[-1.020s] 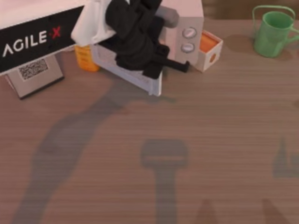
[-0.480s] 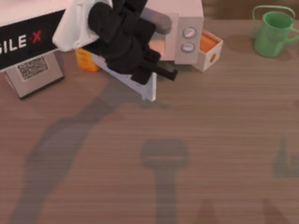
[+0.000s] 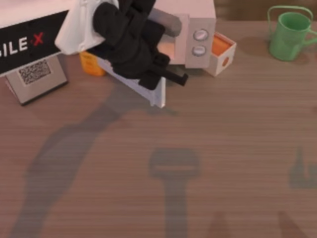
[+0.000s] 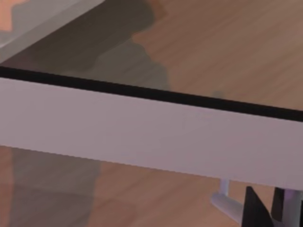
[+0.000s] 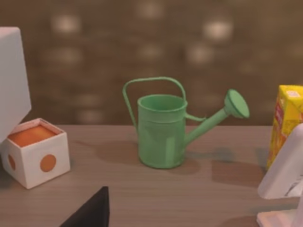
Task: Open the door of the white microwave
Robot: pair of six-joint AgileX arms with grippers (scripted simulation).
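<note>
The white microwave [image 3: 195,17] stands at the table's far edge, two silver knobs on its front. Its door [image 3: 157,94] stands swung out toward the left, leaving the orange-lit inside [image 3: 171,49] showing. My left gripper [image 3: 176,77] reaches over the door's free end and is shut on the door's grey handle [image 4: 226,203]. In the left wrist view the door's edge [image 4: 142,132] crosses the whole frame, with the dark fingers [image 4: 255,210] at the handle. My right arm is out of the top view; only one dark fingertip [image 5: 94,210] shows in its wrist view.
A green watering can [image 3: 290,37] stands at the far right. A small white box with orange inside [image 3: 223,52] sits right of the microwave. An orange item [image 3: 91,64] stands behind the door, a QR-code card [image 3: 37,77] at the left. A yellow carton [image 5: 286,123] shows right of the can in the right wrist view.
Over the last second my left arm moved left and pulled the door wider open. In the last half second nothing visibly moved.
</note>
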